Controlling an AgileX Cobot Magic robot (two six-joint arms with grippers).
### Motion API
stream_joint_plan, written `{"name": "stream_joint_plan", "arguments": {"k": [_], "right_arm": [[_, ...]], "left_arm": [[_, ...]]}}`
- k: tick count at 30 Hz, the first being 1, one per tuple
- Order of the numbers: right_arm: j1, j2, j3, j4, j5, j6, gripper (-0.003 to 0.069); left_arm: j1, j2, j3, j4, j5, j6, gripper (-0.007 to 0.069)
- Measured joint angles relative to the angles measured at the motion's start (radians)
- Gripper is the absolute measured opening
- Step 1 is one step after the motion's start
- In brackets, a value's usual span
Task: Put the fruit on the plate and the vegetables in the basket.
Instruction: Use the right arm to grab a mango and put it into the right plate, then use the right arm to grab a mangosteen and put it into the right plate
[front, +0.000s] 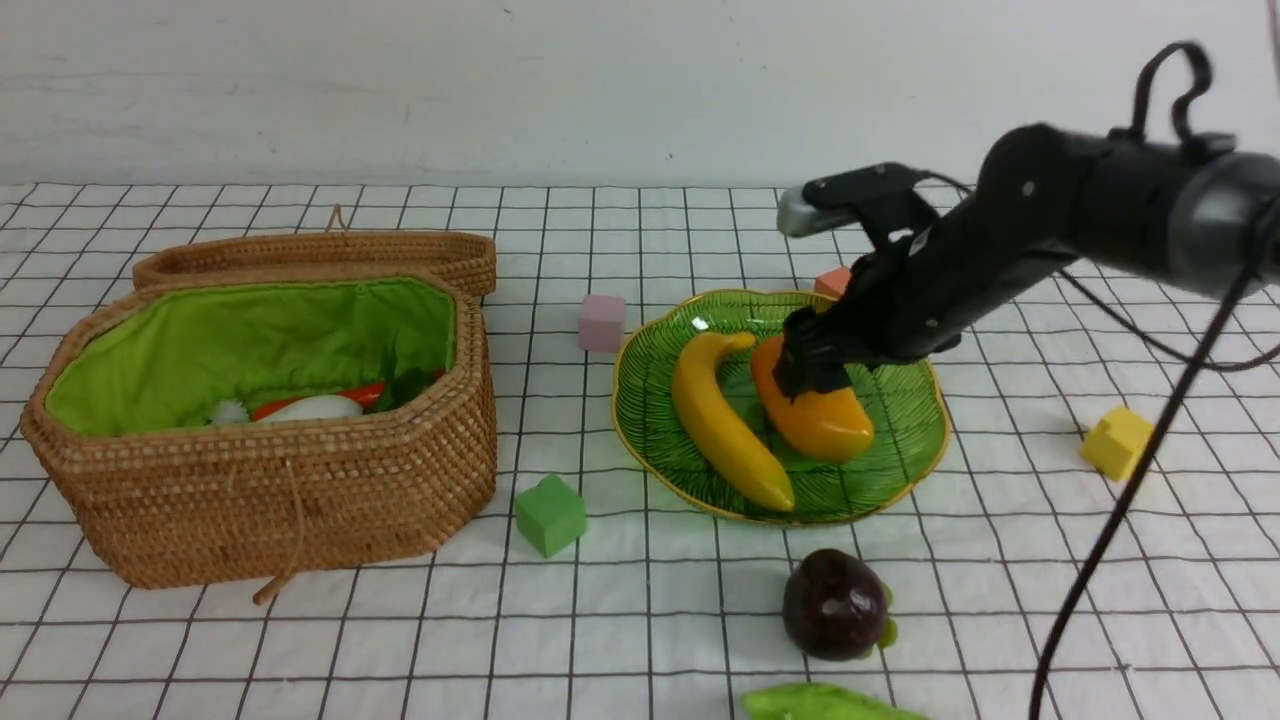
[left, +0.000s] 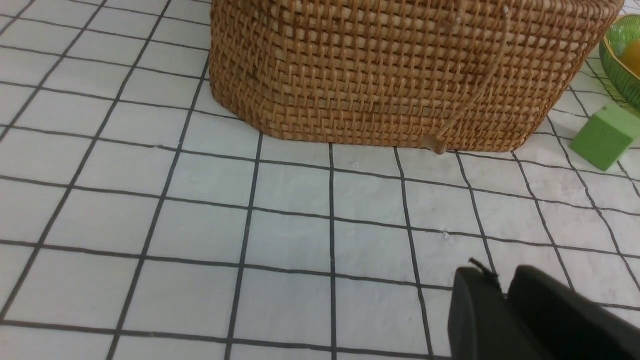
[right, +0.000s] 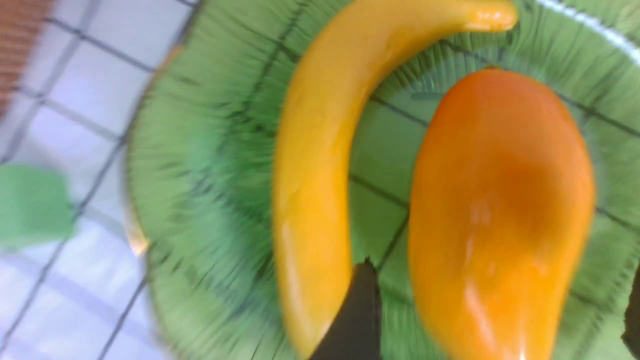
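Observation:
On the green glass plate (front: 905, 425) lie the yellow banana (front: 725, 420) and the orange mango (front: 820, 420). My right gripper (front: 810, 365) hangs over the mango's far end, open, a finger (right: 360, 305) on each side with plate showing in the gaps. The purple fruit (front: 835, 605) sits on the cloth in front of the plate. A light green vegetable (front: 820, 703) pokes in at the bottom edge. The open wicker basket (front: 280, 490) holds the white radish (front: 310, 408) and a red-orange vegetable (front: 365, 393). My left gripper (left: 502, 280) is shut and empty, low over the cloth before the basket (left: 400, 70).
Foam cubes lie around on the checked cloth: pink (front: 601, 322) behind the plate's left, green (front: 549, 514) between basket and plate, yellow (front: 1116, 441) at right, orange (front: 832, 281) behind the plate. The basket lid (front: 320, 255) lies folded back. A black cable (front: 1120, 520) hangs from the right arm.

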Motion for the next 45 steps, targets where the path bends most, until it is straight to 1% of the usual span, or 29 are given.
{"name": "stream_joint_plan", "arguments": {"k": [5,7,9,12,13,16,18,20,21,22,23,25,27,28,31,33,36,37,39,40,41,42,45], "right_arm": [[0.012,-0.166,0.009,0.008,0.224,-0.003,0.0640],[0.023,-0.196,0.025,0.021,0.241,-0.003,0.0637],[0.062,-0.228,0.101,0.048,0.250,-0.003,0.0633],[0.105,-0.217,0.220,0.052,0.222,-0.003,0.0629],[0.107,-0.215,0.229,0.052,0.218,-0.003,0.0629],[0.123,-0.180,0.360,0.044,0.107,-0.003,0.0622],[0.123,-0.154,0.403,0.040,0.032,-0.005,0.0613],[0.123,-0.127,0.428,0.043,-0.028,-0.020,0.0586],[0.123,-0.123,0.428,0.046,-0.031,-0.022,0.0583],[0.123,-0.117,0.429,0.057,-0.048,-0.040,0.0559],[0.123,-0.117,0.429,0.059,-0.048,-0.043,0.0556],[0.121,-0.115,0.426,0.083,-0.033,-0.086,0.0553],[0.121,-0.115,0.416,0.092,-0.002,-0.106,0.0553],[0.121,-0.115,0.397,0.101,0.067,-0.122,0.0553],[0.121,-0.129,0.343,0.104,0.155,-0.129,0.0553],[0.118,-0.151,0.296,0.103,0.181,-0.132,0.0553],[0.102,-0.173,0.229,0.105,0.178,-0.133,0.0553],[0.083,-0.176,0.195,0.105,0.162,-0.133,0.0553],[0.042,-0.169,0.148,0.105,0.077,-0.133,0.0553],[0.038,-0.169,0.146,0.105,0.067,-0.133,0.0553],[0.003,-0.154,0.134,0.105,-0.024,-0.127,0.0553],[-0.005,-0.152,0.132,0.105,-0.047,-0.127,0.0553],[-0.069,-0.089,0.130,0.120,-0.240,-0.085,0.0553]], "left_arm": [[0.000,0.000,0.000,0.000,0.000,0.000,0.0094],[0.000,0.000,0.000,0.000,0.000,0.000,0.0096],[0.000,0.000,0.000,0.000,0.000,0.000,0.0099],[0.000,0.000,0.000,0.000,0.000,0.001,0.0103],[0.000,0.000,0.000,0.000,0.000,0.001,0.0103],[0.000,0.000,0.000,0.000,0.000,0.001,0.0106],[0.000,0.000,0.000,0.000,0.000,0.001,0.0110],[0.000,0.000,0.000,0.000,0.000,0.001,0.0111],[0.000,0.000,0.000,0.000,0.000,0.001,0.0111],[0.000,0.000,0.000,0.000,0.000,0.001,0.0111],[0.000,0.000,0.000,0.000,0.000,0.001,0.0111],[0.000,0.000,0.000,0.000,0.000,0.001,0.0111],[0.000,0.000,0.000,0.000,0.000,0.001,0.0111],[0.000,0.000,0.000,0.000,0.000,0.001,0.0111],[0.000,0.000,0.000,0.000,0.000,0.001,0.0111],[0.000,0.000,0.000,0.000,0.000,0.001,0.0111],[0.000,0.000,0.000,0.000,0.000,0.001,0.0111],[0.000,0.000,0.000,0.000,0.000,0.001,0.0111],[0.000,0.000,0.000,0.000,0.000,0.001,0.0111],[0.000,0.000,0.000,0.000,0.000,0.001,0.0111],[0.000,0.000,0.000,0.000,0.000,0.001,0.0111],[0.000,0.000,0.000,0.000,0.000,0.001,0.0111],[0.000,0.000,0.000,0.000,0.000,0.001,0.0111]]}}
